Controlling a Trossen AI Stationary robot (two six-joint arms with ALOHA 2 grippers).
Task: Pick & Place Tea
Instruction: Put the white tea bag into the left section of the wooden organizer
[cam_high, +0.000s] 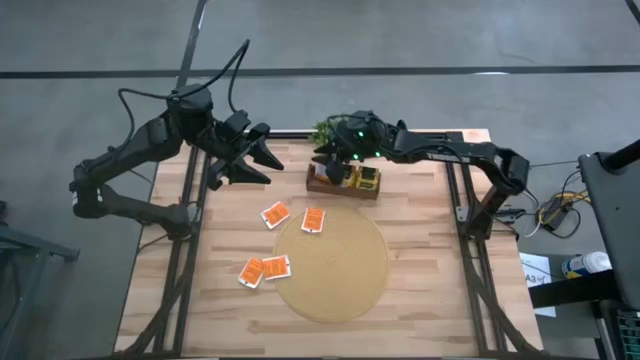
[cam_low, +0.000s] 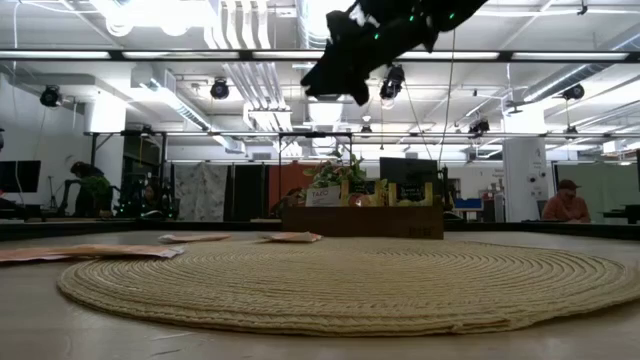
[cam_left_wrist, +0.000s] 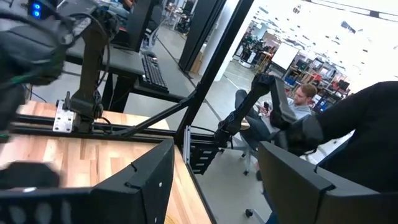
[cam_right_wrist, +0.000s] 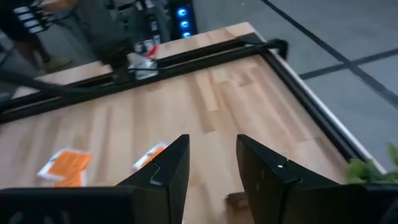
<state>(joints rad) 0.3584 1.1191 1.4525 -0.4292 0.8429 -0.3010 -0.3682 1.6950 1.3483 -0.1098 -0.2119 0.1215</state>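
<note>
Tea packets lie on the largest item here, the wooden table (cam_high: 420, 290). Entries follow by size.

1. Table: pale plank top with dark rails along its left and right sides.

2. Round woven mat (cam_high: 335, 270): tan, flat, on the near middle of the table.

3. My left arm (cam_high: 140, 150): reaches in from the far left and is raised above the table's far-left part.

4. My right arm (cam_high: 450, 150): reaches in from the far right along the far edge.

5. Wooden box (cam_high: 325, 185): dark, at the far middle of the table, just beyond the mat. Yellow packets (cam_high: 366, 180) stand upright in its right part.

6. Green plant (cam_high: 325, 132): small, just behind the box on its far side.

7. My left claw (cam_high: 262, 155): released, with its fingers (cam_left_wrist: 149, 180) spread wide and nothing between them. It is off the table, left of the box.

8. My right claw (cam_high: 328, 165): held above the left end of the box. From the wrist its fingers (cam_right_wrist: 171, 168) stand parted with bare table showing in the gap. Nothing is grasped.

9. Orange-red packets with white edging, four in all, flat on the table:
- one (cam_high: 275, 214) left of the mat's far rim, apart from it
- one (cam_high: 313, 220) at the mat's far-left rim
- a pair at the mat's near-left side, one (cam_high: 276, 267) against the rim and the other (cam_high: 252, 271) just left of it, touching or overlapping it
</note>
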